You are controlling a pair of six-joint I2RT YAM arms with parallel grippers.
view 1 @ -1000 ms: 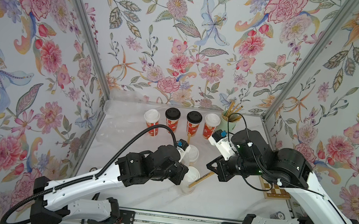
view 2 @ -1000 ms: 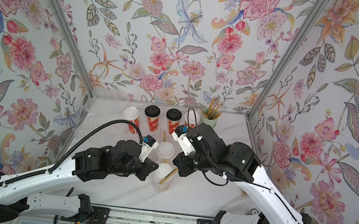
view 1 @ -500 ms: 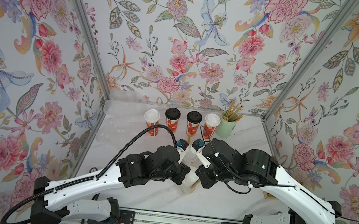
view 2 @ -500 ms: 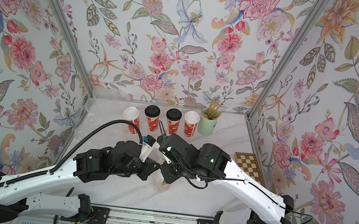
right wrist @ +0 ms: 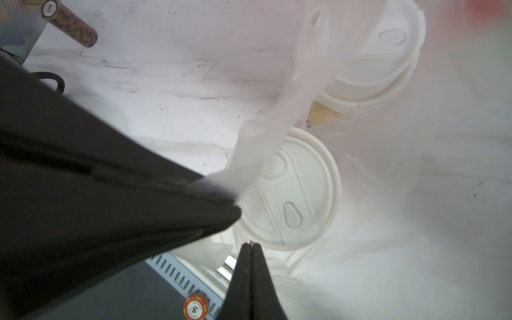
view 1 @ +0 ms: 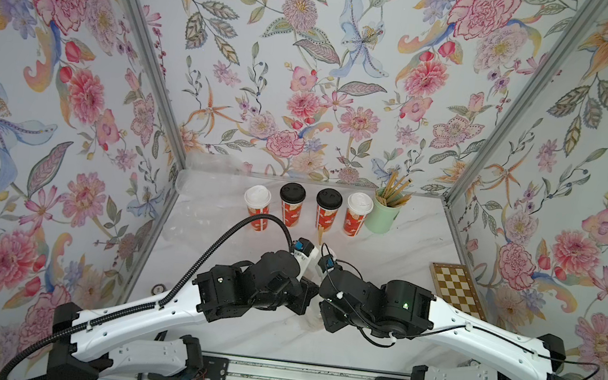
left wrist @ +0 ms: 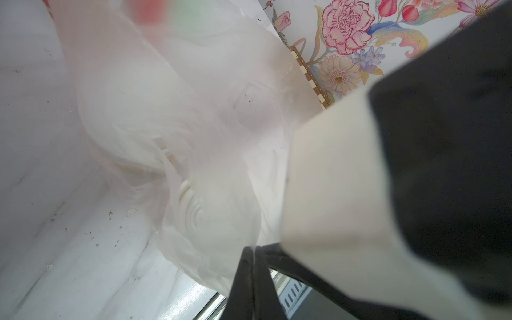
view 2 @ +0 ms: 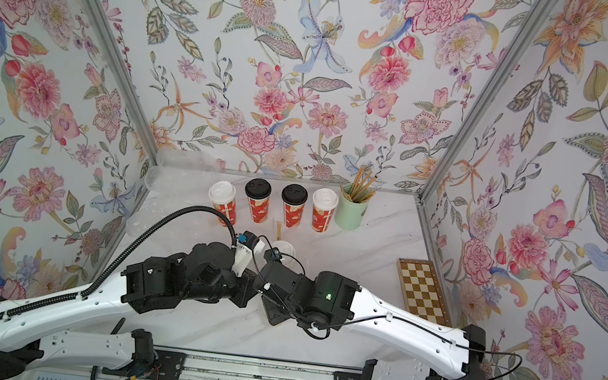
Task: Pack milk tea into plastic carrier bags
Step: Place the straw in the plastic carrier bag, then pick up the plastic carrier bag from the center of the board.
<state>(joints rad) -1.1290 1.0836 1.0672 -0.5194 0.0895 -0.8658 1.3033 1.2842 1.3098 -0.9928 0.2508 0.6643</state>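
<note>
Four red-orange milk tea cups (view 1: 291, 207) stand in a row at the back. Two white-lidded cups (right wrist: 299, 194) sit inside a transparent plastic carrier bag (right wrist: 415, 194) mid-table, mostly hidden under both wrists in the top views. My left gripper (left wrist: 253, 249) is shut on the bag's handle strip (right wrist: 266, 149) and holds it up over the nearer lid. Close beside it, my right gripper (right wrist: 250, 245) is shut, with a tan straw tip showing between its jaws. Another brown straw (view 1: 321, 236) sticks up behind the wrists.
A mint-green cup of brown straws (view 1: 384, 216) stands right of the red cups. A checkerboard (view 1: 455, 292) lies by the right wall. More crinkled clear bags (view 1: 214, 166) lie in the back left corner. A poker chip (right wrist: 196, 306) rests on the front rail.
My right arm has swung left from near the mint cup until its wrist meets the left one over the bagged cups. The left arm has hardly moved.
</note>
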